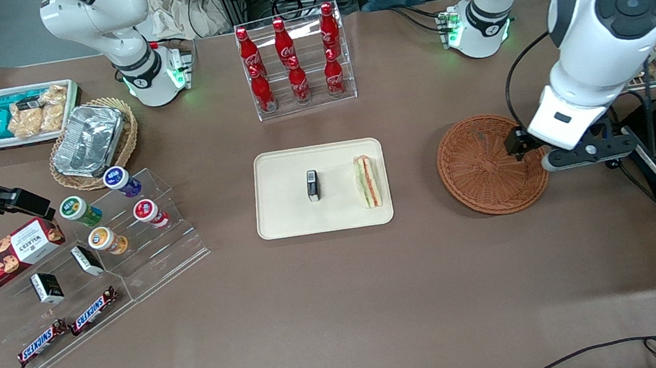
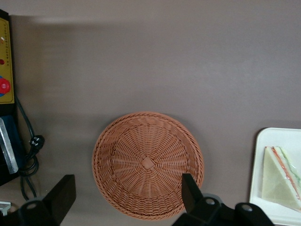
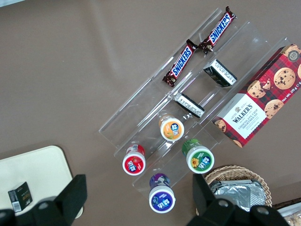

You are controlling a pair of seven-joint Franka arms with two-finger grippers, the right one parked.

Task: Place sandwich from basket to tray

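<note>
On table, front-view survey.

Item 1, sandwich (image 1: pixel 368 181): lies on the tray (image 1: pixel 288 213), on its edge, against the rim at the working arm's end. Long axis runs toward and away from the front camera. Not in the basket.

Item 2, basket (image 1: pixel 481 173): round wicker, holds nothing; the wrist view shows its woven floor (image 2: pixel 148 163) bare.

Item 3, gripper (image 1: pixel 531 151): hangs over the basket's edge on the working arm's side, above the wicker, touching nothing. Fingers (image 2: pixel 190 190) stand wide apart with nothing between them.

Item 4, small dark packet (image 1: pixel 313 186): upright near the tray's middle, apart from the sandwich.

Governing relation: sandwich lies sideways from the gripper, toward the parked arm's end, with the whole basket between them. Judged from this layout, the transfer reads as done; any coming move is a retreat, not a reach, and the empty gripper has a clear path upward.
</note>
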